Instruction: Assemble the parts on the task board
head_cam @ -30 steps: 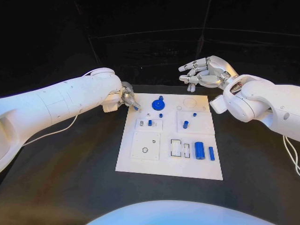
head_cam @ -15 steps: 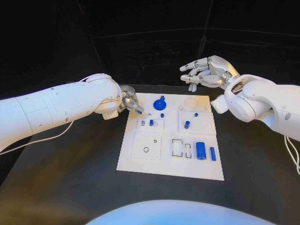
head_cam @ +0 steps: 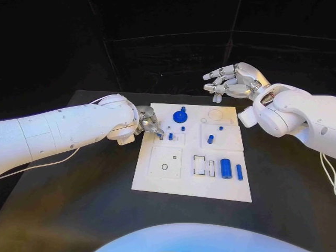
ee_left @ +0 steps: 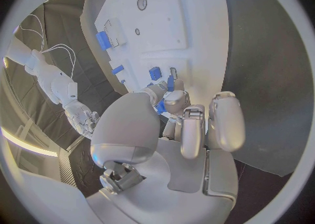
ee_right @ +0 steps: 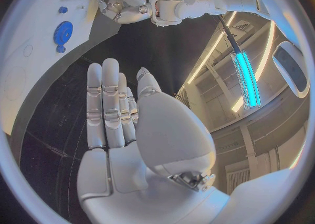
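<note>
- Left silver hand [head_cam: 147,125] at the left edge of the white rectangular task board [head_cam: 168,181] on the black surface [head_cam: 77,199], fingers [ee_left: 172,84] pinching a small blue part [ee_left: 160,107] (partly hidden).
- Right silver hand [head_cam: 230,84] raised beyond the board's far edge, fingers apart, holding nothing.

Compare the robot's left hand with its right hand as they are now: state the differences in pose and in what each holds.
The left hand is low over the task board, at its left edge; the right hand hangs raised beyond the board's far right corner. The left hand pinches a small blue part in its fingertips; the right hand holds nothing, fingers spread apart. Both are silver hands on white arms.
</note>
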Motion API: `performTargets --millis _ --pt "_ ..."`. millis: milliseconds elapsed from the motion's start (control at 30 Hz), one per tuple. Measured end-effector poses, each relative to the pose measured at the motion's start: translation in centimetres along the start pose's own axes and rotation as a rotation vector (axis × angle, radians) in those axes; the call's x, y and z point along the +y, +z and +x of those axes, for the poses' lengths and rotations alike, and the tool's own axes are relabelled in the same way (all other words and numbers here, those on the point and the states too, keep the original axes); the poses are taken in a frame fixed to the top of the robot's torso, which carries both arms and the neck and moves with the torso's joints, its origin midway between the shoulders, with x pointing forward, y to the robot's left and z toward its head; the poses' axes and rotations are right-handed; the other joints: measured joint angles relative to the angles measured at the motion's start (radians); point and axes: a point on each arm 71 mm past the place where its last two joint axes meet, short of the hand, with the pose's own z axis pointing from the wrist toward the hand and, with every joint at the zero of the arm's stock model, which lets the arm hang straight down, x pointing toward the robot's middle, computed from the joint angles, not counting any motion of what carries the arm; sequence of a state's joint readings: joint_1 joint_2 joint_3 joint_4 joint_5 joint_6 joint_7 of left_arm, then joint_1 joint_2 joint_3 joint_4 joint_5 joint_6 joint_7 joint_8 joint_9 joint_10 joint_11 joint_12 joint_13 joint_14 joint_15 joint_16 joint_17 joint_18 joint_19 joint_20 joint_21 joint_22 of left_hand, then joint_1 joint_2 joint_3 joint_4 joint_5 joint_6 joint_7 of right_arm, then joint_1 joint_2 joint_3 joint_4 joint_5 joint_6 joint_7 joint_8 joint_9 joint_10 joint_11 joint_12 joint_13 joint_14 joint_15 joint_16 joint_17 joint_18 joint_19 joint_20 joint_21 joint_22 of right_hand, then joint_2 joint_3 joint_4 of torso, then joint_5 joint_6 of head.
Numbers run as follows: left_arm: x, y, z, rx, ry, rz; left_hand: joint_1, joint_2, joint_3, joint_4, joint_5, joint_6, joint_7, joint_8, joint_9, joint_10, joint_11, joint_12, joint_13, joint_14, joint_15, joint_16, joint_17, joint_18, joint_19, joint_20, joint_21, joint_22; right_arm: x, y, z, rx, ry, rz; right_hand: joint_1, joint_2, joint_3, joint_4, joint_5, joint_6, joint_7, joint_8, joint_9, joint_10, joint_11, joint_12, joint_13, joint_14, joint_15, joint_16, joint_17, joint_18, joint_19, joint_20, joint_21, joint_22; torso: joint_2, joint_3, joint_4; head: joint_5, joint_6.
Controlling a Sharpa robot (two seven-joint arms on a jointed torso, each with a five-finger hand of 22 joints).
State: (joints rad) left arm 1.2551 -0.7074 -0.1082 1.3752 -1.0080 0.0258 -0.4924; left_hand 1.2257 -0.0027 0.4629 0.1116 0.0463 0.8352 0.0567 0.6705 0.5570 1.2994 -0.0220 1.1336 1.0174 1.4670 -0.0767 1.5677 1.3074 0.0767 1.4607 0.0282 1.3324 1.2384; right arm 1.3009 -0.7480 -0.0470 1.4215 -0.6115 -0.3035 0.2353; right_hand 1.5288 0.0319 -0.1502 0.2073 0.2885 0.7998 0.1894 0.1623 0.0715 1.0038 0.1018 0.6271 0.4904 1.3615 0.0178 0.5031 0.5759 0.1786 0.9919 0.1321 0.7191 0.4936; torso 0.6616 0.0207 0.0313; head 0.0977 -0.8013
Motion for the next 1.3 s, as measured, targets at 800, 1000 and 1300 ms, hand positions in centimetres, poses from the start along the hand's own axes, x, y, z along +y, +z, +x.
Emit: performTargets --millis 800,1000,1300 --pt "-0.27 0.42 0.63 -0.008 0.030 -0.001 0.000 0.000 0.007 -0.001 -0.004 0.001 -0.001 0.002 0.006 0.001 -0.001 0.000 0.002 0.000 0.000 0.000 0.000 0.000 0.000 0.000 0.000 0.001 -0.09 0.05 0.14 0.005 0.002 0.001 0.000 0.000 0.000 0.000 0.000 0.000 0.000 0.000 0.000 0.000 0.000 0.000 0.000 0.000 0.000 0.000 0.000 0.000 0.000 0.000 0.000 0.000 0.000 0.0014 -0.0010 -0.002 -0.005" --pt "-0.28 0.40 0.69 0.003 0.038 -0.004 0.000 0.000 0.007 -0.001 -0.004 0.001 -0.001 0.004 0.006 0.001 -0.001 0.000 0.002 0.000 0.000 0.000 0.000 0.000 0.000 0.000 0.000 0.002 -0.09 0.05 0.15 0.006 0.002 0.001 0.000 0.000 0.000 0.000 0.000 0.000 0.000 0.000 0.000 0.000 0.000 0.000 0.000 0.000 0.000 0.000 0.000 0.000 0.000 0.000 0.000 0.000 0.000 0.0013 -0.0010 -0.003 -0.007" --pt "-0.32 0.43 0.81 0.020 0.051 -0.010 0.000 0.000 0.007 -0.001 -0.005 0.001 -0.001 0.004 0.029 0.001 -0.001 0.000 0.002 0.000 0.000 0.000 0.000 0.000 0.000 0.000 0.000 0.003 -0.14 0.06 0.11 0.006 0.002 0.002 0.005 0.005 0.000 0.000 0.000 0.000 0.000 0.000 0.001 0.000 0.000 0.004 -0.001 0.000 0.000 -0.004 0.002 0.000 0.000 0.000 -0.005 -0.001 0.000 0.0012 -0.0002 -0.003 -0.009"
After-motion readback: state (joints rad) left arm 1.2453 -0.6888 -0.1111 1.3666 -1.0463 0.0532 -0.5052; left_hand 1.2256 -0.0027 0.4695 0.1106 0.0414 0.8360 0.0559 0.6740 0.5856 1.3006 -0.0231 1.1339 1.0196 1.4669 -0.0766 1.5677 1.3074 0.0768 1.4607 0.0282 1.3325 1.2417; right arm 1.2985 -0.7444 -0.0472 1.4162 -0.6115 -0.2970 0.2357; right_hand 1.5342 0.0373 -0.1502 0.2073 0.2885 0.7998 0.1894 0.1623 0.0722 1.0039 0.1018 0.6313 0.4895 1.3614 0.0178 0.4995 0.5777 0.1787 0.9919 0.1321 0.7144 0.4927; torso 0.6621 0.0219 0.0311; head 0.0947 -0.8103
